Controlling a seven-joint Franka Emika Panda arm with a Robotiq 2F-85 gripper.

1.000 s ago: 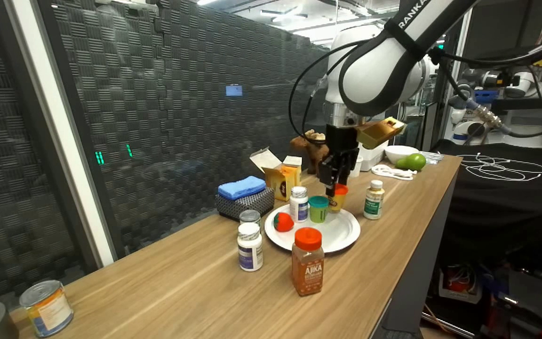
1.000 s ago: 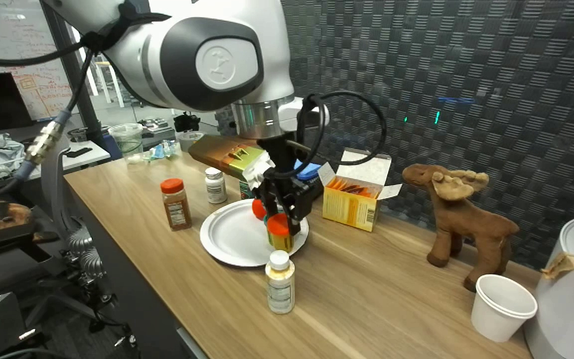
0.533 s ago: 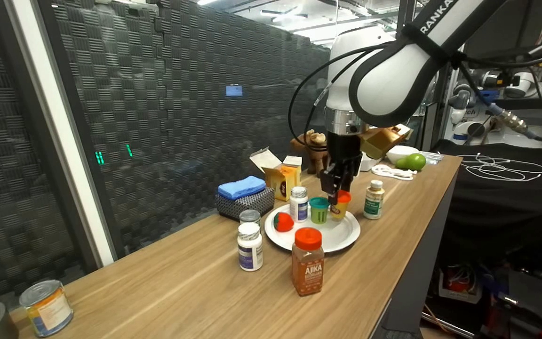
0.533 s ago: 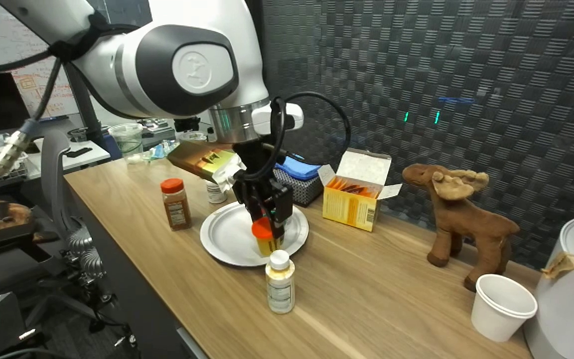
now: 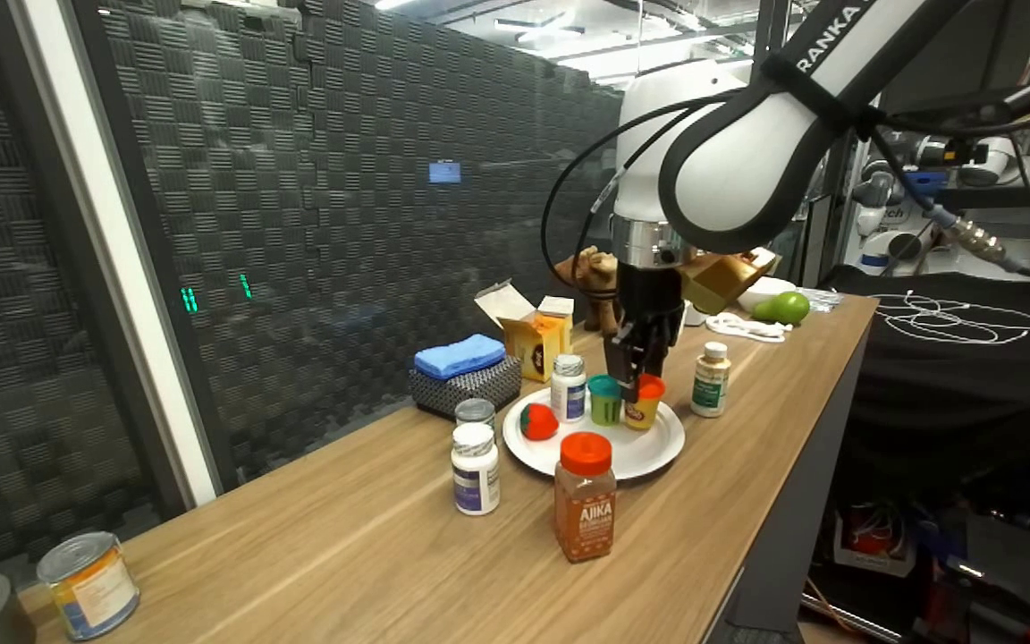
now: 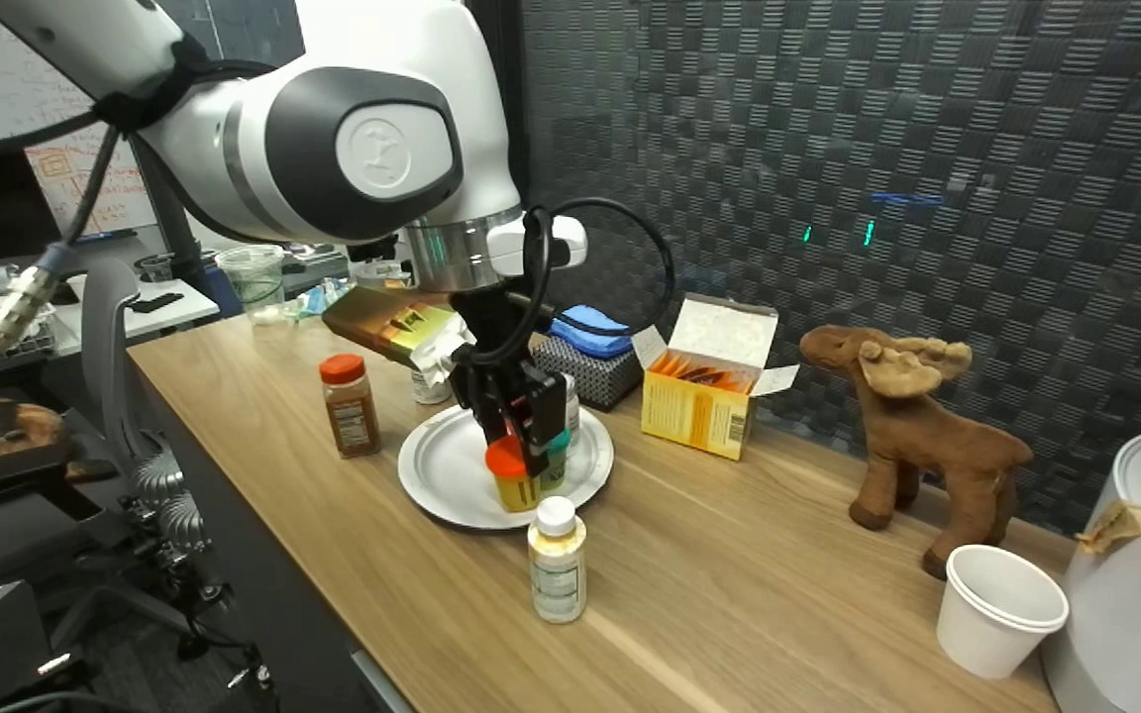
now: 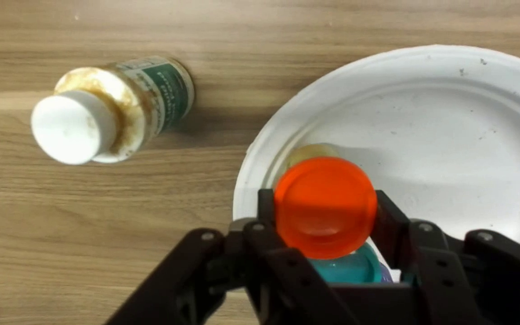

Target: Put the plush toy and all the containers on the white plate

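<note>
My gripper (image 7: 324,205) is shut on the orange-lidded container (image 5: 643,411), a small yellow tub held upright at or just above the white plate (image 5: 631,458); contact with it I cannot tell. Beside it on the plate stand a green container with a teal lid (image 5: 604,407) and a white pill bottle (image 5: 569,398). Off the plate are a white-capped, green-labelled bottle (image 7: 160,90), a red-lidded brown jar (image 6: 351,411), another white pill bottle (image 5: 476,478) and a grey-lidded can (image 5: 476,410), partly hidden. The plush toy (image 6: 927,436), a brown moose, stands on the table away from the plate.
A red fruit-like item (image 5: 538,422) lies on the plate. Close behind are an opened yellow box (image 6: 699,416) and a dark box (image 5: 461,391) topped by a blue cloth (image 5: 460,354). White paper cups (image 6: 996,619) stand near the moose. Another can (image 5: 90,586) sits at the table's end.
The gripper has carried the orange-lidded container lower and across toward the plate's middle, staying shut on it. The bottles, jar and plush toy off the plate have not moved.
</note>
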